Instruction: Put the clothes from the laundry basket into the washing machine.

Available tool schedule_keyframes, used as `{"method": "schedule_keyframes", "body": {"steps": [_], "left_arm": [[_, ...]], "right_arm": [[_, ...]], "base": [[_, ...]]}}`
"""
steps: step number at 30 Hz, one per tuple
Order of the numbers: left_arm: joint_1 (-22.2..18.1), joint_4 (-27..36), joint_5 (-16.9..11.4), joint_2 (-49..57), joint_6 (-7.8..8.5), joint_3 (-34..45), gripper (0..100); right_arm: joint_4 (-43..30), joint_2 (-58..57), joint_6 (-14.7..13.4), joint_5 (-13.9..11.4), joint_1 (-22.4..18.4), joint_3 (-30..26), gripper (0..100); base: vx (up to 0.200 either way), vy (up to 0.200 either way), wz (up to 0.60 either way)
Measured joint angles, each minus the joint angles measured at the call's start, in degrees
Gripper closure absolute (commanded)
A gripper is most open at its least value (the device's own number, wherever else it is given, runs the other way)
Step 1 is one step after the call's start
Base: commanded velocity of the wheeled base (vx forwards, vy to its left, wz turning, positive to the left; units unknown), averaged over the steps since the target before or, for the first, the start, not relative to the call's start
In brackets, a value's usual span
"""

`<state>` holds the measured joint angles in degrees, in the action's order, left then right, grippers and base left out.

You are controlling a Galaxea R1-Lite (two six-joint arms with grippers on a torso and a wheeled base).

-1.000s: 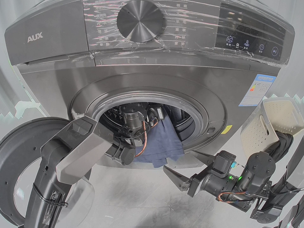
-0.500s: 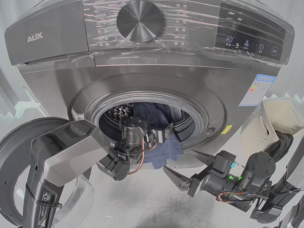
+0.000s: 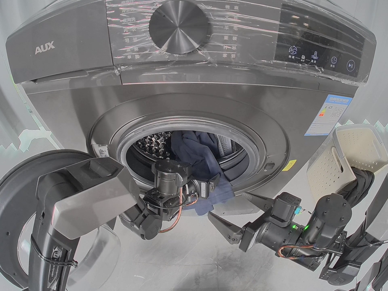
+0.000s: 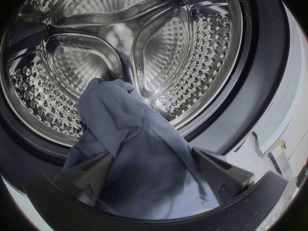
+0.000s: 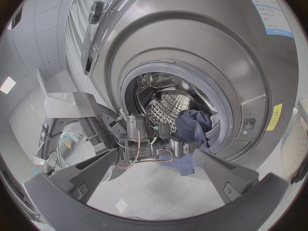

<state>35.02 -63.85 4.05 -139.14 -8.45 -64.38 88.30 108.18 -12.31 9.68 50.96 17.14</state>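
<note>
Left fingers [image 4: 221, 174] spread, garment [image 4: 144, 164] in drum [image 4: 192, 48] (spilling out)

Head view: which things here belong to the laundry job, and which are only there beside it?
For the job: washing machine, its open door, blue garment hanging partly out of the drum, laundry basket, left gripper, right gripper.
Just there: blue label, yellow sticker, dial.
</note>
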Motion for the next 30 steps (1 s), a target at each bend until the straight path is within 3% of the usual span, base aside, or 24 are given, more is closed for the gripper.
{"method": "schedule_keyframes", "body": {"steps": [11, 21, 29, 30], "left_arm": [[-0.2, -0.4, 0.7, -2.6, -0.52, -5.2, 100], [-1.9, -0.7, 5.0, -3.3, -1.40, -17.0, 100], [-3.2, -0.5, 6.7, -4.3, -2.30, -23.7, 100], [-3.2, -0.5, 6.7, -4.4, -2.30, -23.7, 0]], "right_arm": [[0.0, 0.0, 0.0, 0.1, 0.5, 0.0, 0], [0.0, 0.0, 0.0, 0.1, 0.6, 0.0, 0], [0.0, 0.0, 0.0, 0.1, 0.6, 0.0, 0], [0.0, 0.0, 0.0, 0.1, 0.6, 0.0, 0]], "base": [[0.000, 0.000, 0.00], [0.000, 0.000, 0.00], [0.000, 0.000, 0.00], [0.000, 0.000, 0.00]]}}
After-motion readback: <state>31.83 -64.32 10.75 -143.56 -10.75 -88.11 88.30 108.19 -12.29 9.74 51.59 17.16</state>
